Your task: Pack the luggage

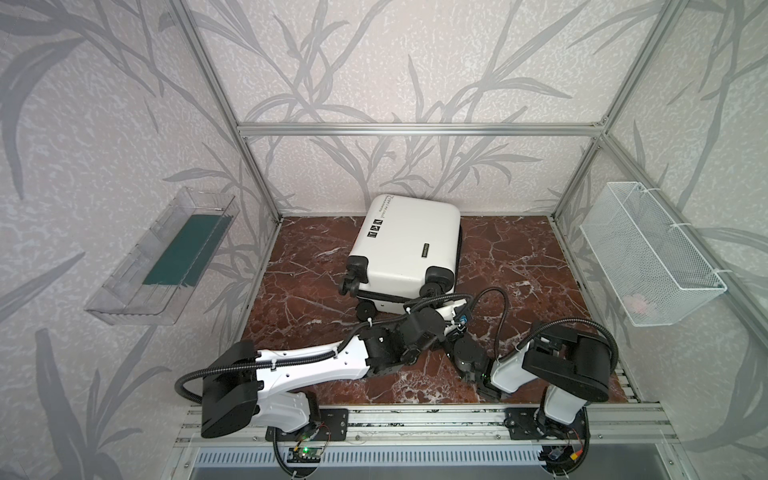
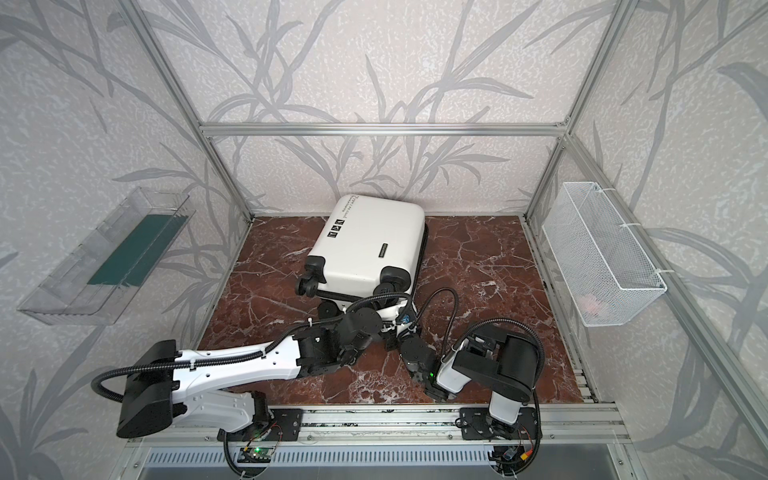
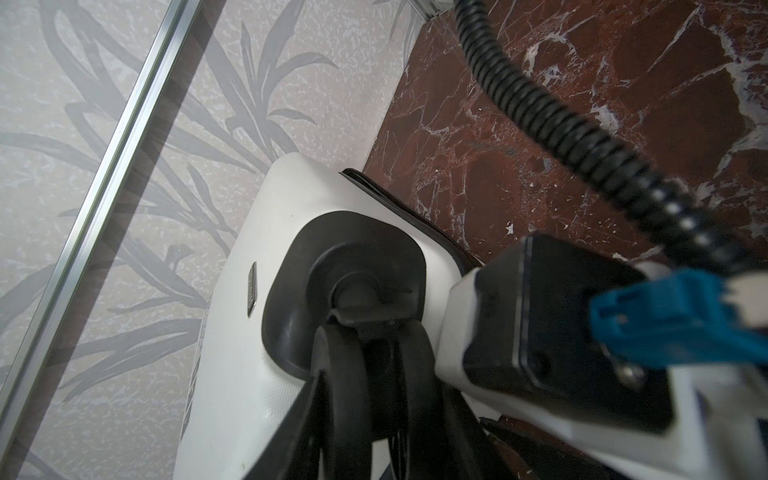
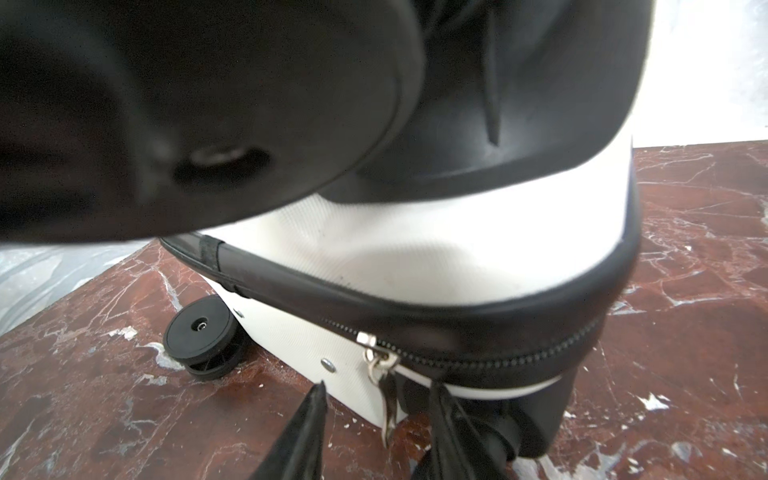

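The luggage (image 1: pixel 409 245) (image 2: pixel 370 245), a white hard-shell suitcase, lies flat on the marble floor with its black wheels toward me. My left gripper (image 3: pixel 382 380) reaches its near right corner and is shut on a black twin wheel (image 3: pixel 374 399) of the upper shell. Lower down at that same corner, my right gripper (image 4: pixel 378 386) is largely hidden under the left wrist in both top views. Its jaws are open on either side of the hanging metal zipper pull (image 4: pixel 388 399), with a gap on both sides. The shells gape on one side of the slider (image 4: pixel 368 340).
A clear plastic tray (image 1: pixel 124 291) holding a dark green slab is fixed to the left wall. A white wire-mesh basket (image 1: pixel 648 253) with something pale pink in it hangs on the right wall. Aluminium frame posts stand at the corners. Another suitcase wheel (image 4: pixel 199 332) rests on the floor.
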Robot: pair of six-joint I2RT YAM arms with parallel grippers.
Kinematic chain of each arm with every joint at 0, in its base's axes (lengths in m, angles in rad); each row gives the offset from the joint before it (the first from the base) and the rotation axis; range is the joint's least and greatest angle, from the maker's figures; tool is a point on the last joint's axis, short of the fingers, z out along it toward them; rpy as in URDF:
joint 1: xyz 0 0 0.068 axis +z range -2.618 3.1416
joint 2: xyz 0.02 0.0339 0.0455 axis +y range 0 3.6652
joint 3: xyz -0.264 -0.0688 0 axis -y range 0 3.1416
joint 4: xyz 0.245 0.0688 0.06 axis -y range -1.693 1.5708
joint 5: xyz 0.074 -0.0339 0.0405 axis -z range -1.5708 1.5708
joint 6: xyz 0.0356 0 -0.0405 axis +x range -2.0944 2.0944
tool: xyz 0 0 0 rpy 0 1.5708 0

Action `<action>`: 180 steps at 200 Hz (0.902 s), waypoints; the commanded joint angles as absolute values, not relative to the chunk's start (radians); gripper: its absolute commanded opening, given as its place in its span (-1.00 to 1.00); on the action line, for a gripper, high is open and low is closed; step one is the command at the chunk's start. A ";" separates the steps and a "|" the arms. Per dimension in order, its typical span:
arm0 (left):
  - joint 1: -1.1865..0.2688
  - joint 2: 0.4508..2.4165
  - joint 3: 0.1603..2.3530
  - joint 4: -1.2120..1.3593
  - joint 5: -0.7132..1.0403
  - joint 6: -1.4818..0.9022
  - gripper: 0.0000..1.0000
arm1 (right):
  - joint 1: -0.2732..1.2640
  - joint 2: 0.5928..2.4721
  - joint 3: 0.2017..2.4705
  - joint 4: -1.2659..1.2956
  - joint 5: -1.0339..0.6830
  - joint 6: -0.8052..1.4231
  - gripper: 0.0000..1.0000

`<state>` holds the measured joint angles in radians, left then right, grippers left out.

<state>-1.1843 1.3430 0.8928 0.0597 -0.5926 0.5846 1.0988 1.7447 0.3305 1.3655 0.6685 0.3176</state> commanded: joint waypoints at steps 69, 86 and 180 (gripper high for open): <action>-1.184 1.330 0.922 0.162 -0.565 0.568 -1.00 | 1.079 1.744 0.333 1.408 0.680 0.335 -1.00; -1.184 1.332 0.923 0.161 -0.567 0.569 -1.00 | 1.080 1.735 0.315 1.408 0.690 0.357 -1.00; -1.184 1.318 0.918 0.160 -0.566 0.568 -1.00 | 1.077 1.722 0.191 1.407 0.943 0.511 -1.00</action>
